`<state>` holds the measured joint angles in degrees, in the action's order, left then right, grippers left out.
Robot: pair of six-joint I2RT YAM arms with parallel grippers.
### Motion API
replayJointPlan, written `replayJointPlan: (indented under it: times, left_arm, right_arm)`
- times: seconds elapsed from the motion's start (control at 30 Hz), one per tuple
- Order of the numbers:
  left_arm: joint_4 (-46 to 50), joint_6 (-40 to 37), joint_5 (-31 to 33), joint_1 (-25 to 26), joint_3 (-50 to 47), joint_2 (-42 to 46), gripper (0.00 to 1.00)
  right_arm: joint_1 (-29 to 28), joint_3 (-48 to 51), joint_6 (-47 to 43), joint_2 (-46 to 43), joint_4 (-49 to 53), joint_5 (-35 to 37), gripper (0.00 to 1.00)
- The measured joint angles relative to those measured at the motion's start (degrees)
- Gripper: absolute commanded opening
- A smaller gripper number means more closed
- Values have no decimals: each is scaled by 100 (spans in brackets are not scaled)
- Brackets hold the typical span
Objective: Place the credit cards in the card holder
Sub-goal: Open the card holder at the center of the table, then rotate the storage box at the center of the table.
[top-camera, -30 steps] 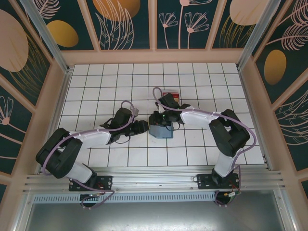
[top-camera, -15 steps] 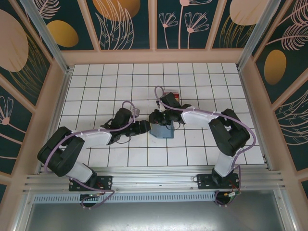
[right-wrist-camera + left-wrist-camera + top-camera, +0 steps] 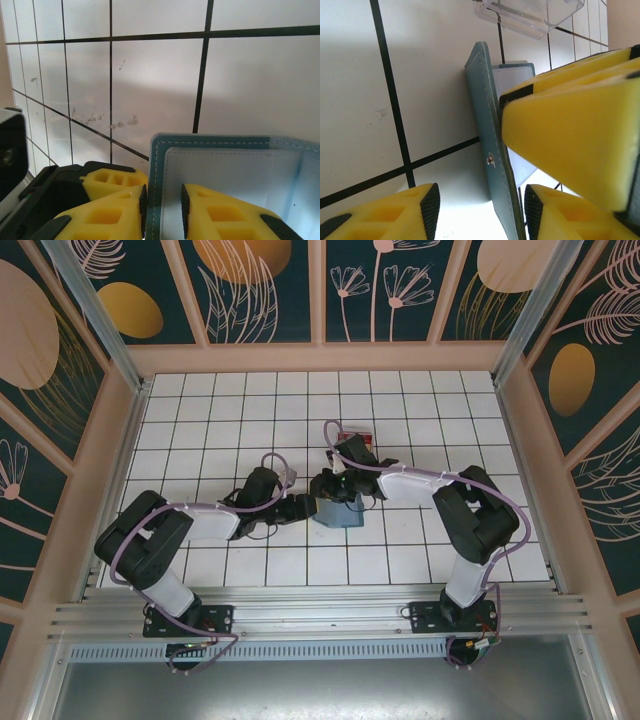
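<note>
The right gripper (image 3: 162, 205) is part open at one flap of the card holder (image 3: 225, 142), and the pocket side is open (presumably for loading). The left gripper (image 3: 479, 212), jaws apart, is set astride its teal edge, mid-table (image 3: 400, 400).

Clear plastic box (image 3: 530, 15) on white tiled table (image 3: 200, 410).

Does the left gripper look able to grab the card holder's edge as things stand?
Probably yes. The teal edge of the card holder runs between the fingers of the open left gripper. The right gripper is part open at the holder farther along, beside that gap, not across it.
</note>
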<state>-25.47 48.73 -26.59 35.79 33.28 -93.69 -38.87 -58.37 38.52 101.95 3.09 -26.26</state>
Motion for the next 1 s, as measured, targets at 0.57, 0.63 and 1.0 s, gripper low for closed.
replayJointPlan:
  times: [0.57,0.63,1.0]
  left_arm:
    - [723,-420,404,24,374,120,5]
    - [968,-588,466,24,496,173,5]
    - [1709,-1207,625,24,1158,-107,5]
  right_arm:
    - [647,59,-796,-509,496,181,38]
    - [981,-72,-1082,-835,708,420,45]
    - [2323,-828,-2096,-859,868,1078,78]
